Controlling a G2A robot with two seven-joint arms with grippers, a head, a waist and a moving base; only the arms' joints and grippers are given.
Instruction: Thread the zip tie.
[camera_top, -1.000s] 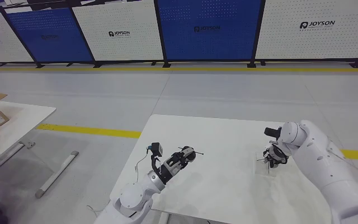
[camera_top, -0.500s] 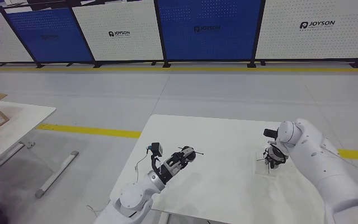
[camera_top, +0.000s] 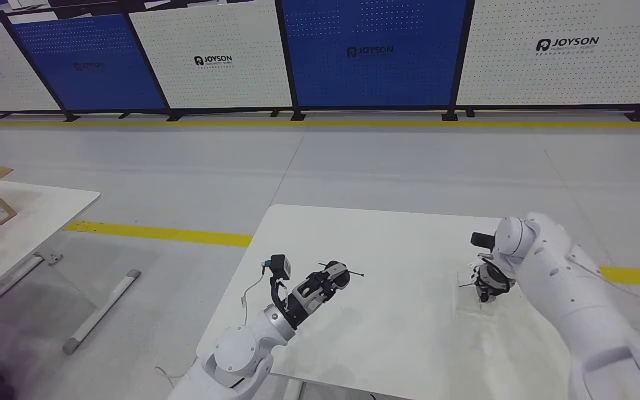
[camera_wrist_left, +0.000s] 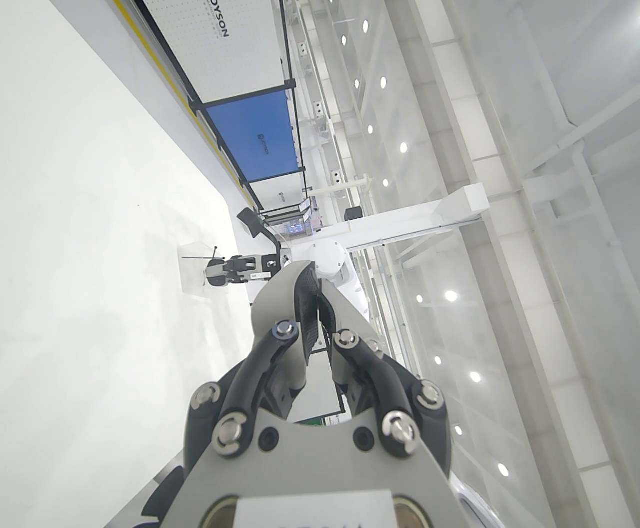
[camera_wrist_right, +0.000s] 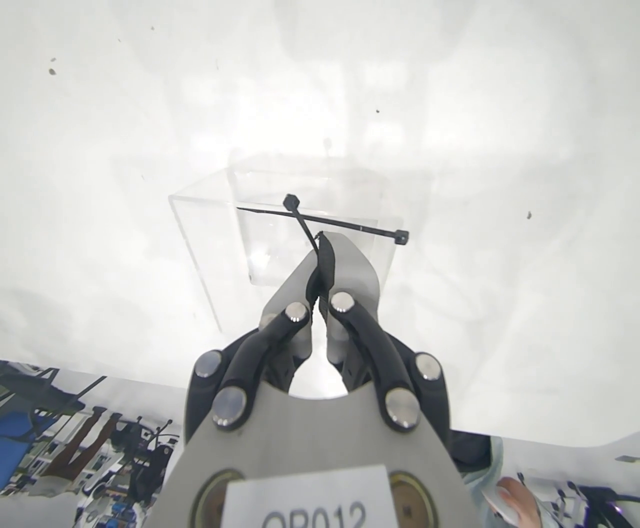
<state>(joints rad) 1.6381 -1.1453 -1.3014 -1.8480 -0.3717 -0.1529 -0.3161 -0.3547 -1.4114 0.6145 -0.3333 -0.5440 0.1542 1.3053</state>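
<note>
1. The zip tie (camera_wrist_right: 304, 223) is black. Its head lies on top of a clear box (camera_wrist_right: 210, 240), and its strap runs from there straight into the right gripper (camera_wrist_right: 321, 250).
2. That pincer's fingers are pressed together on the strap, pinching it just past the point where it crosses a second zip tie (camera_wrist_right: 350, 227).
3. The second tie lies flat across the top of the box. Its head is at one edge and its thin tail reaches the opposite side, so the two ties form an X.
4. Seen from above, the box (camera_top: 468, 298) sits on the white table (camera_top: 400, 250) towards the right-hand side, with the right gripper (camera_top: 490, 288) directly over it.
5. The left gripper (camera_wrist_left: 314, 285) is well apart from the box, raised above the table's near left part (camera_top: 335, 272). Its fingers are closed against each other.
6. From above, a thin black strand (camera_top: 354, 272) sticks out beside the left fingertips. It is too fine for me to tell what it is, or whether it is clamped.
</note>
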